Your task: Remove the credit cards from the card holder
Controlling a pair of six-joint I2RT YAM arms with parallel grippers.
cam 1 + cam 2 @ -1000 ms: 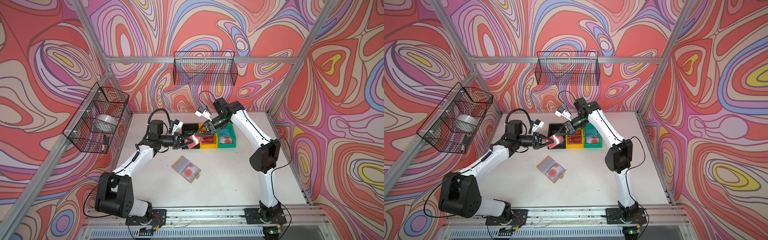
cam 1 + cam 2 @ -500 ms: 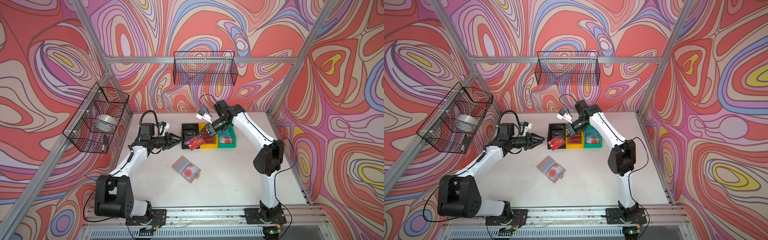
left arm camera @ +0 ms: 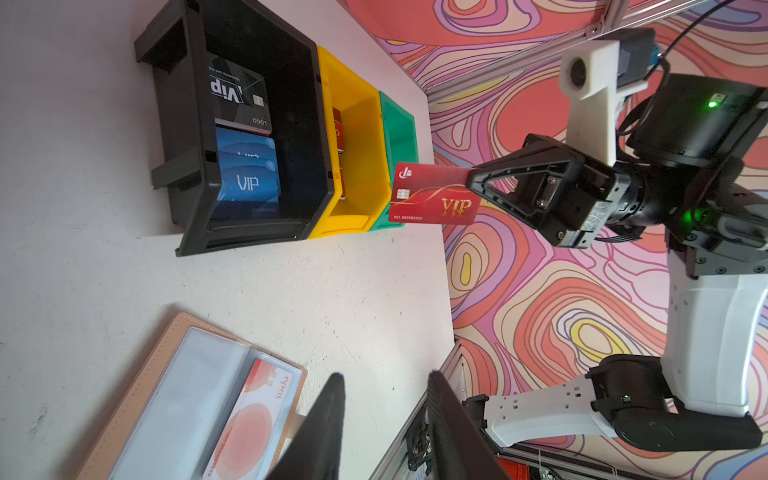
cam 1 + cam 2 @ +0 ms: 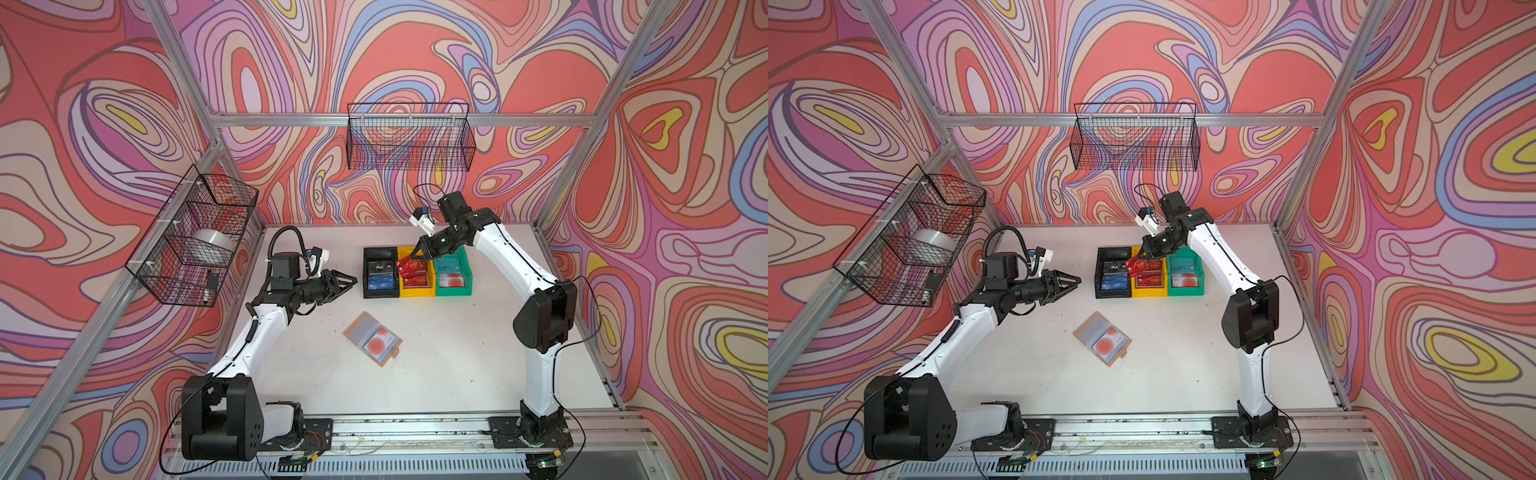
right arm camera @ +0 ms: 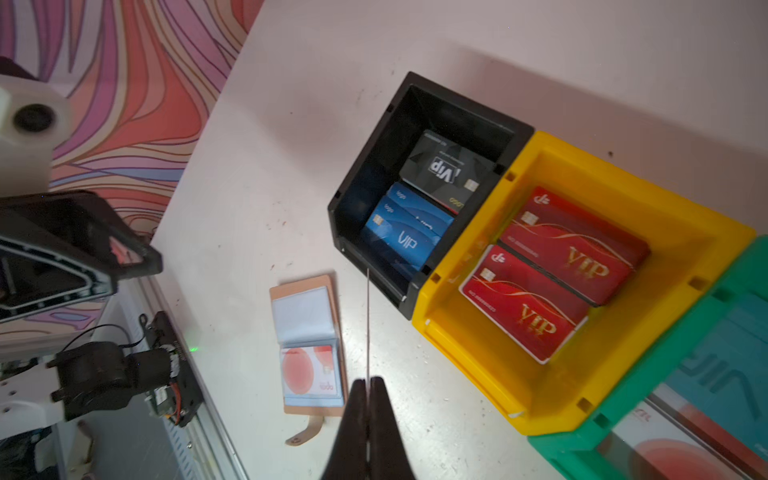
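Card holder (image 4: 372, 338) open: tan stitched leather, clear sleeves (image 3: 195, 386). Right gripper (image 3: 473, 185) pinches glossy red card (image 3: 432, 201); left gripper (image 3: 386, 378) part-open, empty.

Card holder (image 3: 145, 386) partly cropped (wrist view)

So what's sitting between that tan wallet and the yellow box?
Nothing. Both top views show only bare white table there. The wallet lies open, well apart from the yellow box.
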